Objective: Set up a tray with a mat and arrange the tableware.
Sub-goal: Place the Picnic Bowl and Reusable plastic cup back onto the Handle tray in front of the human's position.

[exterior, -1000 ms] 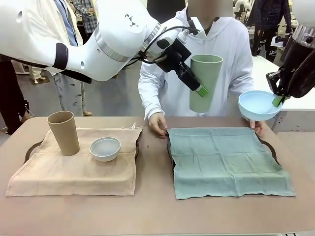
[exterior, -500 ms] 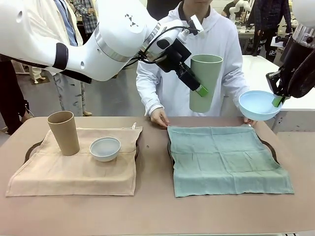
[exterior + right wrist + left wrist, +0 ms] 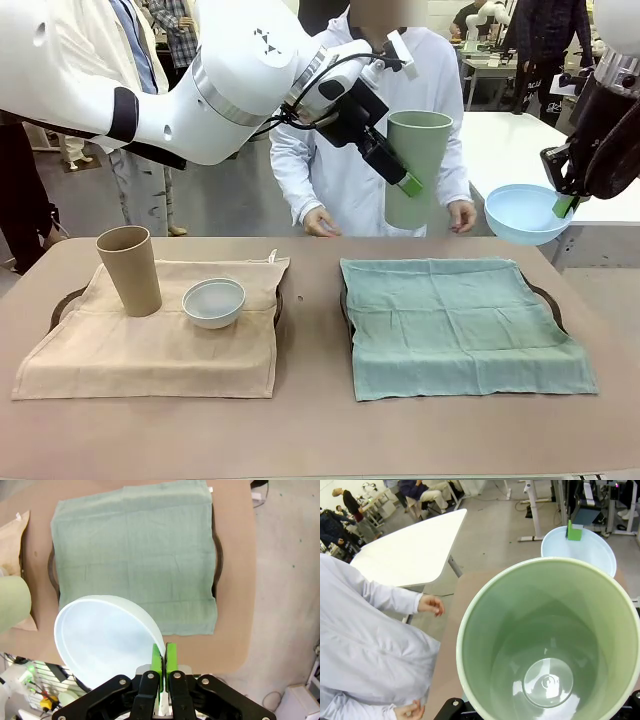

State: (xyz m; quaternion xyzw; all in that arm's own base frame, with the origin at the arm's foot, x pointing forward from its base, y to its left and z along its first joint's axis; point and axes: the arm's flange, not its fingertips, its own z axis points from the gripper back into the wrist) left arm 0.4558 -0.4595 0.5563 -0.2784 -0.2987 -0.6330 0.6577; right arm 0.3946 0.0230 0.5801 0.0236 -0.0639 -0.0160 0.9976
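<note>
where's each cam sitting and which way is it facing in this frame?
Front: fixed on the robot's side, facing the person across the table; both arms show.
Left wrist: looks down into the pale green cup held by the left tool.
Right wrist: looks down past the right tool, shut on the light blue bowl, at the green mat.
Shared: all show cup and bowl.

The left gripper (image 3: 410, 184) holds a tall pale green tapered cup (image 3: 416, 168) aloft at 12 o'clock above a green cloth mat (image 3: 462, 325). At 2 o'clock the right gripper (image 3: 566, 206) pinches the rim of a light blue round bowl (image 3: 524, 214). At 9 o'clock, a tan tapered cup (image 3: 130, 270) and white round bowl (image 3: 213, 302) sit on a beige cloth mat (image 3: 150, 345)
</note>
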